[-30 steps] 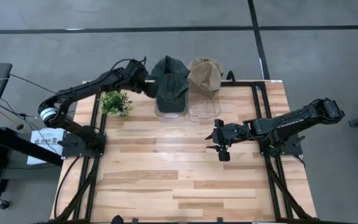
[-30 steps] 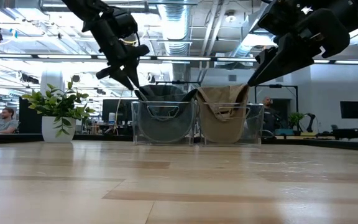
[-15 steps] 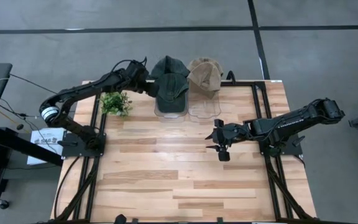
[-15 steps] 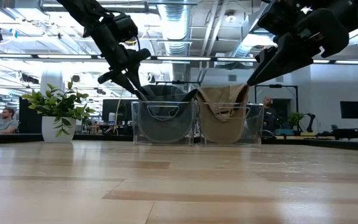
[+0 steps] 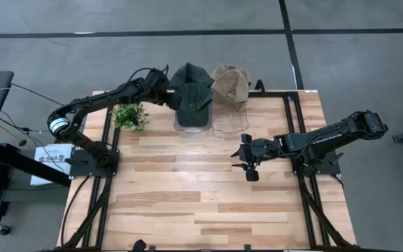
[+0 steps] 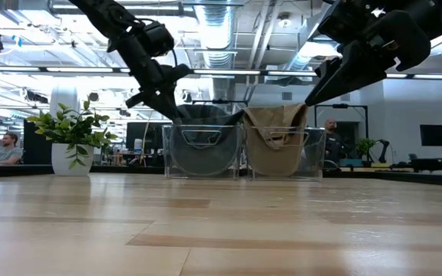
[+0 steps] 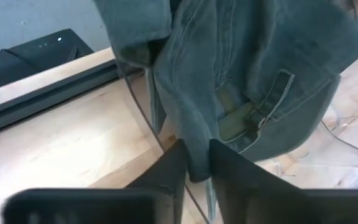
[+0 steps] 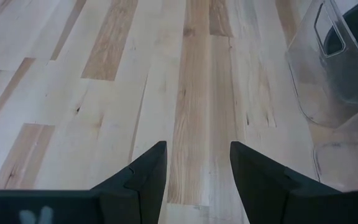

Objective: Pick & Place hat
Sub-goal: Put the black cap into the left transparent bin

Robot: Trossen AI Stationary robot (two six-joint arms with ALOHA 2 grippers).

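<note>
Left wrist view: your left tool [image 7: 196, 163] has pinched the green hat's [image 7: 253, 74] edge.
It crept closer; you can lift now. Right tool [image 8: 193, 163] waits, fingers apart.

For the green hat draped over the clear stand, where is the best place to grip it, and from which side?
Probably the back rim of the green hat, near the strap, coming from the plant side. That edge hangs free off the clear stand, thin enough to pinch, while the crown is broad and slack. The left gripper is already closed on that hem; the right gripper waits open over the table.
</note>
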